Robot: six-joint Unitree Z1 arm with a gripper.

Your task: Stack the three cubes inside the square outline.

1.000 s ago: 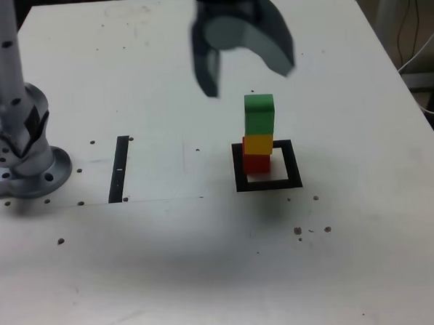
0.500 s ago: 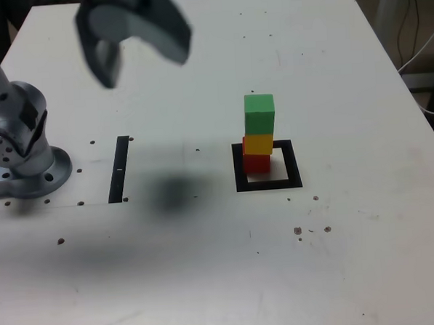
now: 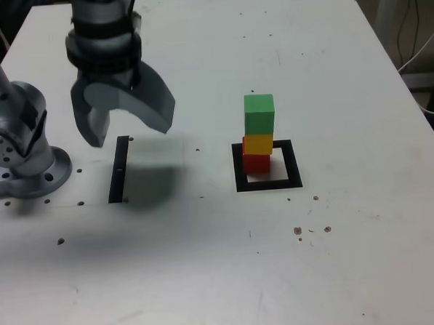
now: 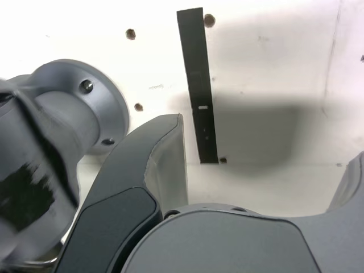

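Three cubes stand stacked in the exterior view: the red cube (image 3: 257, 162) at the bottom, the yellow cube (image 3: 258, 143) on it, the green cube (image 3: 259, 114) on top. The stack rests in the far part of the square outline (image 3: 269, 182), a black frame with a white centre. My gripper (image 3: 128, 128) hangs open and empty well to the exterior view's left of the stack, above the table near the thin black strip (image 3: 119, 167). In the wrist view the fingers (image 4: 165, 165) stand wide apart over that strip (image 4: 197, 85); no cube shows there.
The arm's grey round base (image 3: 24, 154) sits at the exterior view's left edge, also large in the wrist view (image 4: 68, 131). The white table (image 3: 229, 264) has small dark screw holes. Cables hang past the table's right edge (image 3: 415, 50).
The open gripper has swung from above the stack far to the exterior view's left and come down over the black strip. The stack has not moved.
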